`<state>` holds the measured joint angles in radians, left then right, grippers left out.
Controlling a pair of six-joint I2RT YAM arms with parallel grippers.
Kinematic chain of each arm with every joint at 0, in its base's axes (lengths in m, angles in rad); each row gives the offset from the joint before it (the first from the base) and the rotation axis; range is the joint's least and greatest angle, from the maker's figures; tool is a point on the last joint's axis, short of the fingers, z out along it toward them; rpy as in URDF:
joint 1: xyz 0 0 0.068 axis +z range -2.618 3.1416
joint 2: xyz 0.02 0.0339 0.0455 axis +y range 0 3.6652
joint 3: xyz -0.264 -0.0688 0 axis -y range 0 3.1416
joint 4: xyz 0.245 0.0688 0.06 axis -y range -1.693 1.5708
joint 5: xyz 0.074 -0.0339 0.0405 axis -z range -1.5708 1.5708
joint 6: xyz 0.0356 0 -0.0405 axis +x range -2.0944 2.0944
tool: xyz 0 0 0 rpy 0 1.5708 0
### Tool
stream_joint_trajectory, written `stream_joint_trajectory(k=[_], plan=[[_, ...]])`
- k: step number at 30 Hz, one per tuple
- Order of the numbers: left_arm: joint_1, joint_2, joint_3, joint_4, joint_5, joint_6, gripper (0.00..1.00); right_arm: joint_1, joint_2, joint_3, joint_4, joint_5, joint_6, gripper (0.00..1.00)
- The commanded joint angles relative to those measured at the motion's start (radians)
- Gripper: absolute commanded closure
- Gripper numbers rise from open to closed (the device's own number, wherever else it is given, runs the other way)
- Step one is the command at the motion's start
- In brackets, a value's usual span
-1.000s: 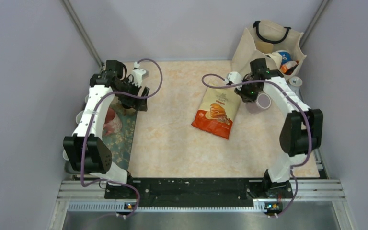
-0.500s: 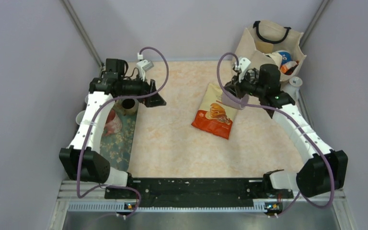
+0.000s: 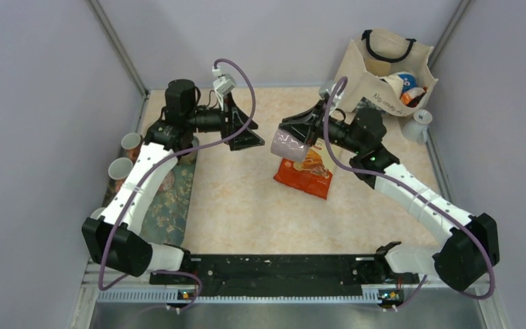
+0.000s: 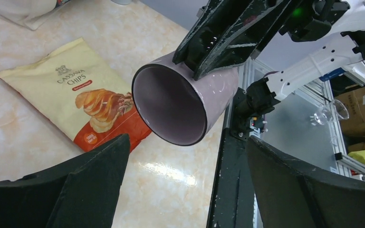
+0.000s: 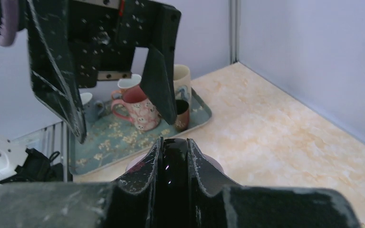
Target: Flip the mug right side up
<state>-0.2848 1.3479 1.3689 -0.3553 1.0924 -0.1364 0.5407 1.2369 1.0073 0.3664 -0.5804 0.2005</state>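
Mug [image 3: 289, 146] above marbled tabletop [image 3: 246, 205], lilac walls [image 3: 281, 41]

I work in a robotics lab cell: plain lilac panel walls [image 3: 34, 103] box in my marble-patterned table [image 3: 246, 205], my left arm [image 3: 137, 185] and right arm [image 3: 418, 199] are bolted to an aluminium rail [image 3: 281, 296], and a cardboard box [image 4: 361, 102] stands outside.

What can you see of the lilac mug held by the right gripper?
The mug is pale lilac inside and out, glossy like glazed ceramic, and empty. It lies on its side in the air, near the chips bag, with its mouth turned toward the open left gripper, which is apart from it. Only the right gripper touches it, shut on its upper side near the rim. No handle shows.
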Motion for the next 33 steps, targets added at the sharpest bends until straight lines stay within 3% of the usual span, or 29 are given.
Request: stream_joint_trajectory(k=[1,11,17,19,22,26,27,29,31,33], plan=[[-0.028,0.004,0.005,0.105,0.021,-0.086,0.06,0.040,-0.015,0.041,0.237,0.027,0.106,1.00],[-0.106,0.014,-0.006,0.126,0.050,-0.108,0.16,0.094,0.055,0.078,0.344,0.027,0.140,1.00],[-0.136,0.034,-0.022,0.118,0.085,-0.121,0.42,0.097,0.098,0.093,0.444,0.045,0.209,1.00],[-0.144,0.030,-0.022,0.118,0.089,-0.120,0.60,0.101,0.114,0.099,0.462,0.046,0.225,1.00],[-0.146,0.022,-0.016,0.111,0.072,-0.121,0.99,0.108,0.129,0.106,0.476,0.045,0.235,1.00],[-0.145,0.001,0.017,0.011,-0.014,-0.060,1.00,0.110,0.133,0.101,0.440,0.060,0.227,1.00],[-0.144,0.000,0.037,-0.040,-0.064,-0.021,1.00,0.110,0.125,0.091,0.408,0.088,0.213,0.92],[-0.145,0.001,0.093,-0.170,-0.193,0.073,1.00,0.110,0.102,0.066,0.337,0.144,0.168,0.44],[-0.135,0.011,0.137,-0.296,-0.323,0.155,1.00,0.109,0.073,0.031,0.297,0.175,0.146,0.05],[-0.119,0.021,0.163,-0.374,-0.376,0.210,1.00,0.110,0.046,0.004,0.272,0.182,0.118,0.01]])
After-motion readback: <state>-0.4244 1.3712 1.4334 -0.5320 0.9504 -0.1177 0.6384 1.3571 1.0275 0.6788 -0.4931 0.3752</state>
